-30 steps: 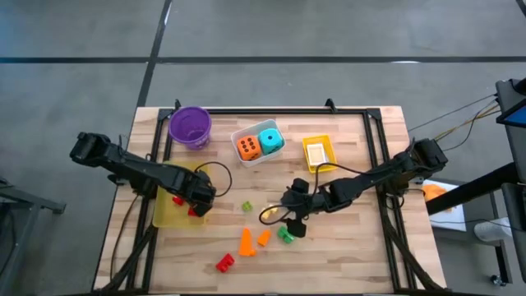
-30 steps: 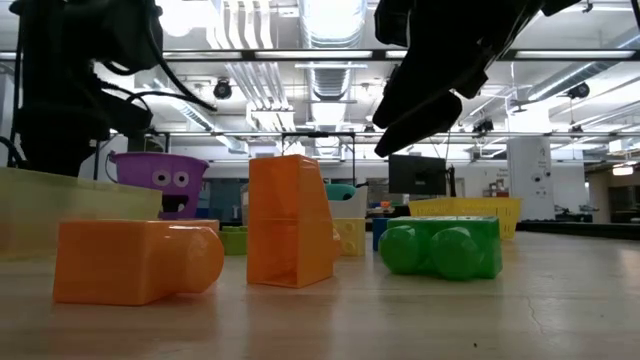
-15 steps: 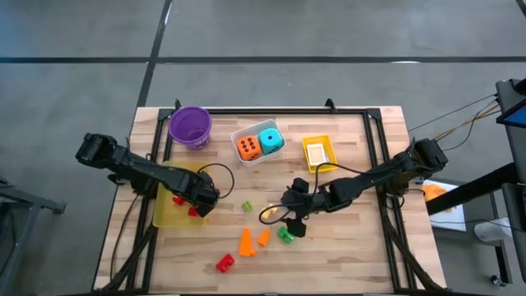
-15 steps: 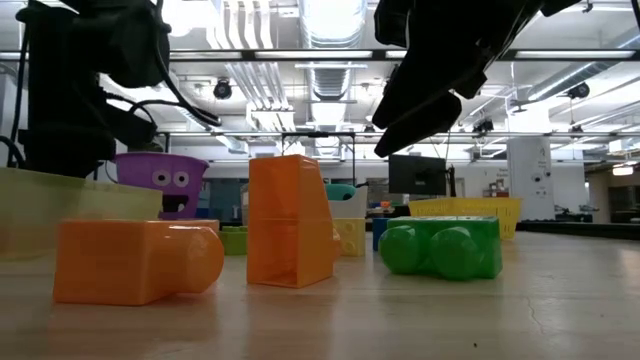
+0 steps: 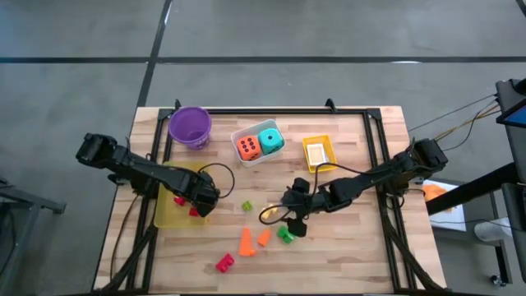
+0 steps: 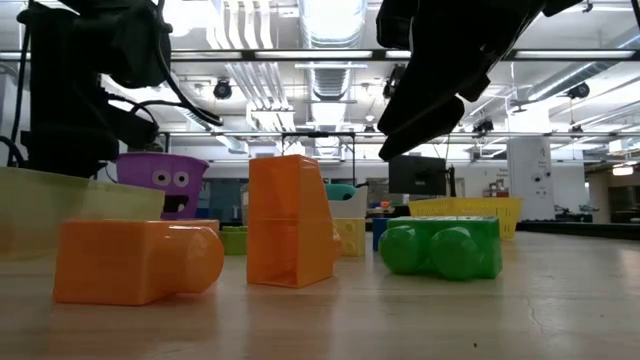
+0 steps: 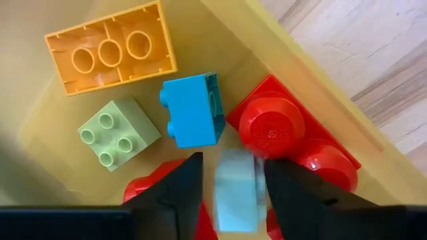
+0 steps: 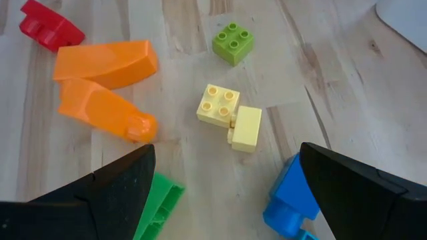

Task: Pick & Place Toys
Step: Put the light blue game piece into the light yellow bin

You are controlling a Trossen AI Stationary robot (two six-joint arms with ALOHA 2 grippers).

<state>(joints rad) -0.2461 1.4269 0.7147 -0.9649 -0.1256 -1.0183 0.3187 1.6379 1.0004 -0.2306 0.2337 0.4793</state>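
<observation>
My left gripper (image 5: pixel 197 202) points down into the yellow tray (image 5: pixel 167 217), open, with a pale blue block (image 7: pixel 237 190) blurred between its fingers. Below it in the tray lie an orange block (image 7: pixel 110 47), a blue block (image 7: pixel 193 110), a light green block (image 7: pixel 120 133) and red blocks (image 7: pixel 280 130). My right gripper (image 5: pixel 292 210) hangs wide open above the table's middle and holds nothing. Under it lie a yellow block pair (image 8: pixel 230 117), a small green block (image 8: pixel 233 41), a blue block (image 8: pixel 293 200), two orange blocks (image 8: pixel 107 87) and a green block (image 5: pixel 285 235). My left gripper has the pale blue block standing between its down-pointing fingers. A gap shows between the block and one finger (image 7: pixel 177 193). Whether the other finger (image 7: pixel 293 193) touches the block I cannot tell.
A purple bowl (image 5: pixel 191 126), a white tray (image 5: pixel 246 158) with an orange and a teal die, and a small yellow tray (image 5: pixel 318 167) with a card stand along the far side. A red block (image 5: pixel 224 262) lies near the front edge. Bare wood shows at the front right.
</observation>
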